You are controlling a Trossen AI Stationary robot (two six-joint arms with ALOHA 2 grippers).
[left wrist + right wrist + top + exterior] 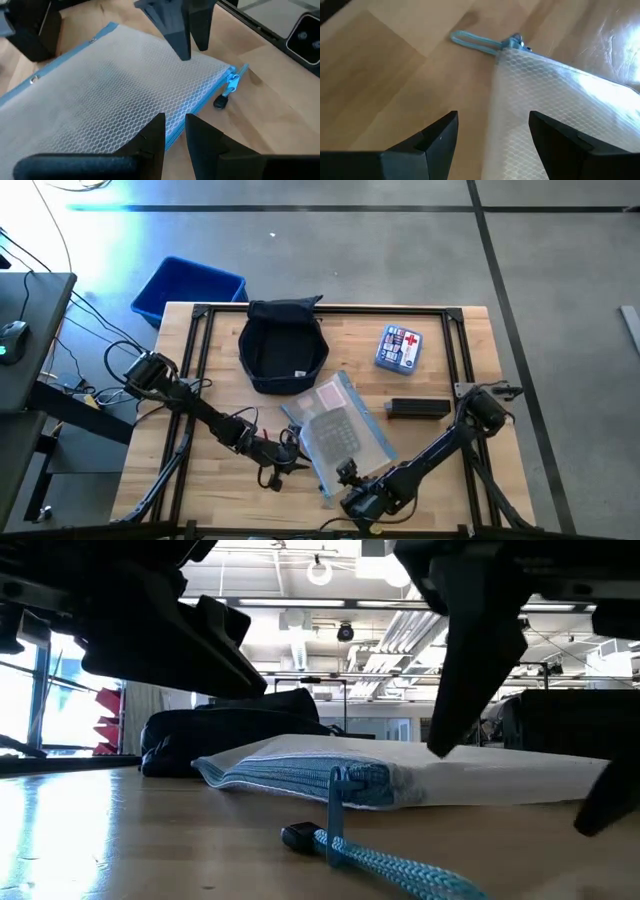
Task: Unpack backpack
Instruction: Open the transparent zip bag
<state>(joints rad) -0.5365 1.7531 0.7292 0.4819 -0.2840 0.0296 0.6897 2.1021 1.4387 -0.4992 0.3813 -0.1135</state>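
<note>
Backpack sits open and seemingly emptied well beyond both grippers; mesh zip pouch lies out on the table, left gripper slightly parted at its zipper edge, right gripper released astride its corner, so unpacking looks nearly done.

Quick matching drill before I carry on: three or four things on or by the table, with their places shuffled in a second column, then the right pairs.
Things:
1. backpack
2. mesh zip pouch
3. blue bin
4. first-aid kit

Places:
A. off the table's far left corner
B. far right part of the table
C. between the two grippers, near edge
D. far middle of the table, mouth open upward

Pairs: 1-D, 2-C, 3-A, 4-B
</note>
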